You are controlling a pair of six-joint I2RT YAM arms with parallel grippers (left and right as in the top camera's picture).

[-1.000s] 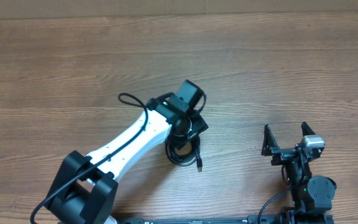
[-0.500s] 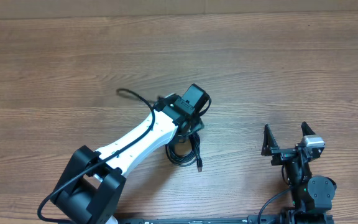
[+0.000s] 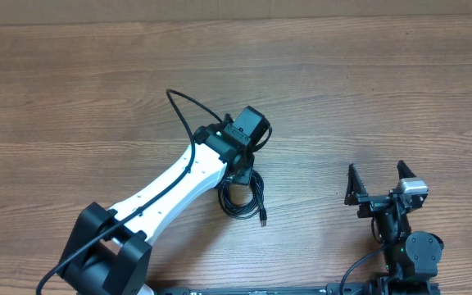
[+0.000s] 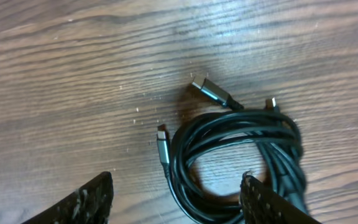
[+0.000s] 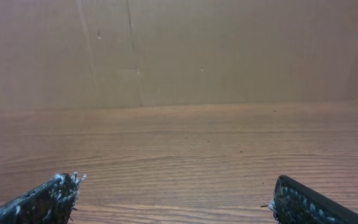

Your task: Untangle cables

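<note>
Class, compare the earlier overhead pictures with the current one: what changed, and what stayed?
The left gripper swayed slightly right above the cables, then back, jaws open, grasping nothing; the wire on its arm swung toward the far edge. The coiled cables and the open right gripper stayed put.

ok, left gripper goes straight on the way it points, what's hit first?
The coiled cables: the left gripper points down at them, jaws open. One finger looks set to touch the bundle before the table, though depth is unclear.

No readable text, label or number shows, at least at this sharpness.
</note>
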